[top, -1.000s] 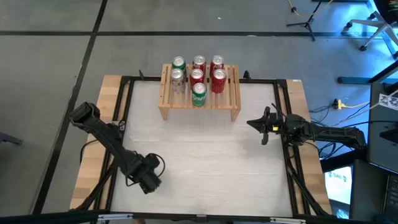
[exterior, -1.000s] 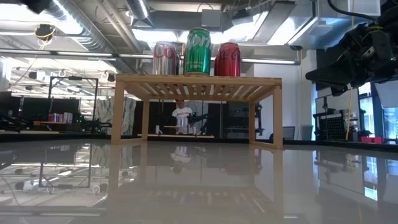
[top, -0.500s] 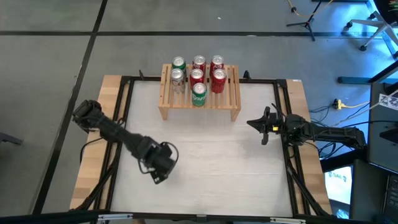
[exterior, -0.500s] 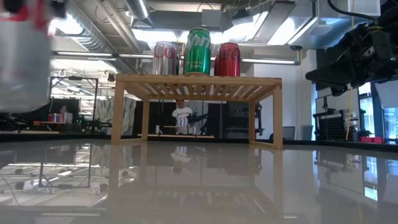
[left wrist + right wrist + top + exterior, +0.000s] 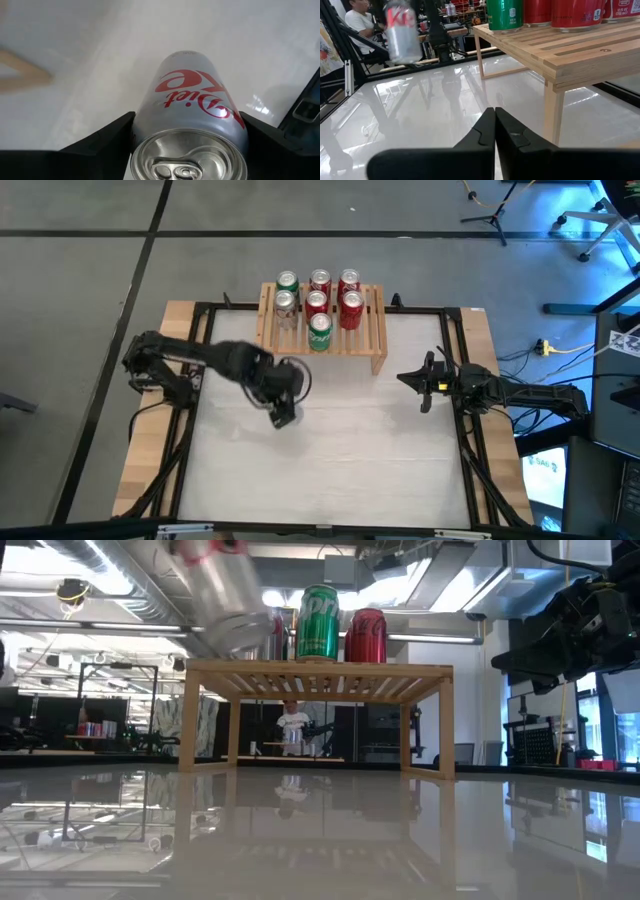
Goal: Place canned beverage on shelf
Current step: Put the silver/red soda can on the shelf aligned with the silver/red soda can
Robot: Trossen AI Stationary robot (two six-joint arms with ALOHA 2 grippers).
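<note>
Left fingers [image 5: 187, 131] are clamped on the silver can [image 5: 192, 107], carried left of center, shelf [image 5: 375, 345] just up-right of it; right fingers [image 5: 494, 131] sit pressed together mid-right.

Silver Diet Coke can [image 5: 222, 595] is blurring in low view, top cut off by pic edge. Light slatted wooden shelf [image 5: 372, 335]: its front-left corner is hiding behind left arm [image 5: 215, 358].

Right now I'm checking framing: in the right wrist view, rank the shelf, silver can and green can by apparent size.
1. The shelf, largest.
2. The silver can in the left gripper and the green can look about alike; the green one is cropped, so no ranking.
</note>
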